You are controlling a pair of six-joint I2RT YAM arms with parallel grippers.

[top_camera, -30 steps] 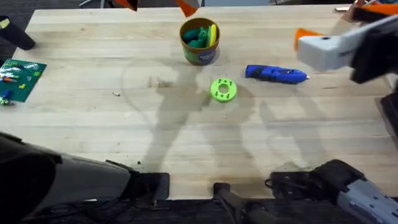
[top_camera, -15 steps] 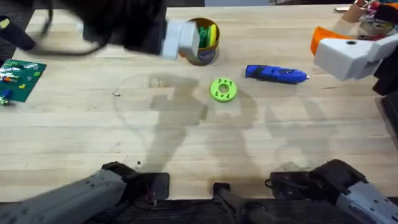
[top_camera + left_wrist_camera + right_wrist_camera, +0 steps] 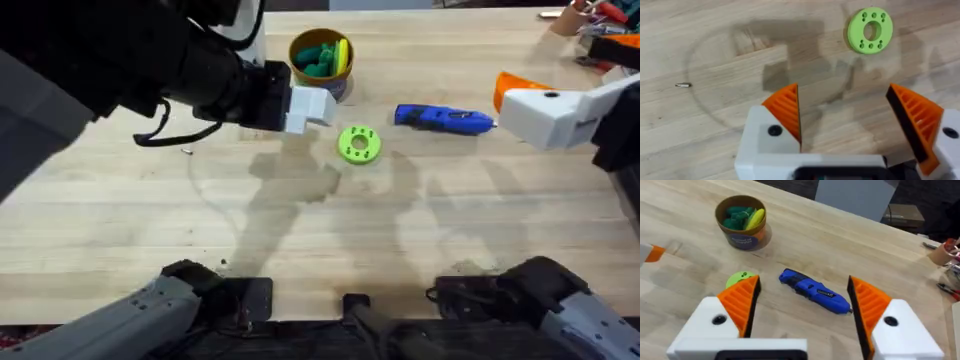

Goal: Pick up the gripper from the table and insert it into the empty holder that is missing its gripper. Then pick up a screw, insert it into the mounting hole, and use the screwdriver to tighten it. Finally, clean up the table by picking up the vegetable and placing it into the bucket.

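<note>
Wooden table (image 3: 300,240): one screwdriver (image 3: 444,118), one bucket (image 3: 321,64), one green disc (image 3: 359,143); both grippers spread, empty.

The bucket (image 3: 321,64) sits at the back middle of the table (image 3: 300,230). The disc (image 3: 359,144) is just in front of it, and the screwdriver (image 3: 443,119) lies to the disc's right.

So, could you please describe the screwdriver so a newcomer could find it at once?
Start from the bucket at the table's far middle. Just right of it lies the screwdriver, flat on the wood: a blue pen shape, unlike the round green disc nearby.
</note>
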